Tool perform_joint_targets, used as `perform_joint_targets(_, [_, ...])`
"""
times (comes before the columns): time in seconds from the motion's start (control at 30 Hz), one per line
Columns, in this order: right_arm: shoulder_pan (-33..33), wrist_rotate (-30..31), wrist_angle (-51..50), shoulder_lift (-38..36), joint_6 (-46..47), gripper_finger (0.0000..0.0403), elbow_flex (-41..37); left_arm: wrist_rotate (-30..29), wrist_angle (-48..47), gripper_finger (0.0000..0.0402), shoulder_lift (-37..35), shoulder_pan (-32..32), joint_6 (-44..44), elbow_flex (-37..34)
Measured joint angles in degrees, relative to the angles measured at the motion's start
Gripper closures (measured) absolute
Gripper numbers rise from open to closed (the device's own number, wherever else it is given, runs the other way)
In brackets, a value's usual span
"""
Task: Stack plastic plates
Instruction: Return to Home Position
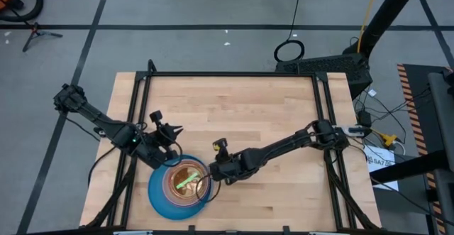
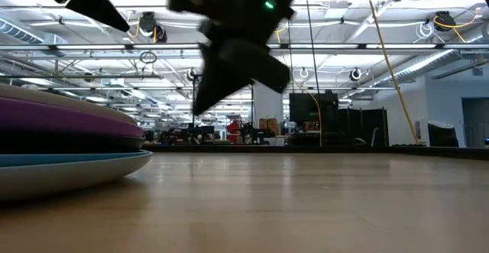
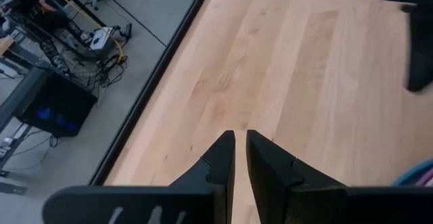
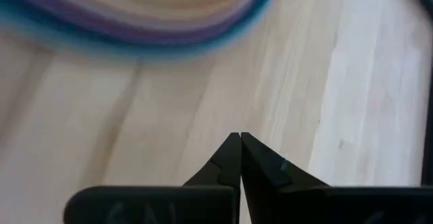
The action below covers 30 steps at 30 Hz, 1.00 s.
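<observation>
While pressed tip to tip and gripping nothing, pictured low over the pale wooden table (image 1: 284, 100), just beside the right-hand rim of the plates in the overhead view: the jaws of the right gripper (image 1: 211, 174). On the left gripper (image 1: 171, 130), all but closed as well, with only a thin slit between the dark fingers (image 3: 220, 162) and nothing held. Hovering over bare wood off the stack's upper-left edge, near it but not touching.

Between the two grippers and toward the table's front edge: the stack of round plastic plates (image 1: 181, 185), with a large blue plate (image 1: 157, 198) at the bottom, an orange-brown plate (image 1: 174, 187) showing inside its rim and a neon green streak (image 1: 188, 180) on top. From table height, banded in a purple layer (image 2: 69, 119), a black layer (image 2: 69, 141) and a blue rim (image 2: 84, 160) at the left of the frame.

Beyond the table, a large hall with ceiling lights and dark equipment racks (image 2: 328, 119).
</observation>
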Motion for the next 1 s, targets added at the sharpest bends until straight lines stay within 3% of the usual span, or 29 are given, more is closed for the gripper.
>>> perform_joint_targets(0.23, [-2.0, -0.1, 10.2, -12.7, 2.2, 0.0403, -18.5, 0.0, -0.1, 0.0355, 0.0, -1.3, -0.5, 0.0])
perform_joint_targets(0.7, [-6.1, -3.4, 35.3, -46.3, 6.7, 0.0403, -54.9, -0.5, 0.4, 0.0355, 0.2, -2.8, -1.8, 0.0])
perform_joint_targets(0.83, [-6.3, -3.3, 40.6, -55.0, 6.7, 0.0403, -62.6, 0.1, 7.4, 0.0355, 0.1, -4.6, 2.4, -1.1])
perform_joint_targets(0.93, [-6.4, -3.3, 45.0, -61.3, 5.9, 0.0403, -67.6, 8.1, 18.3, 0.0355, 0.1, -5.6, 12.7, -3.0])
perform_joint_targets(1.0, [-6.4, -3.3, 46.9, -65.2, 5.6, 0.0403, -70.5, 19.1, 28.0, 0.0355, 0.1, -5.8, 22.0, -4.9])
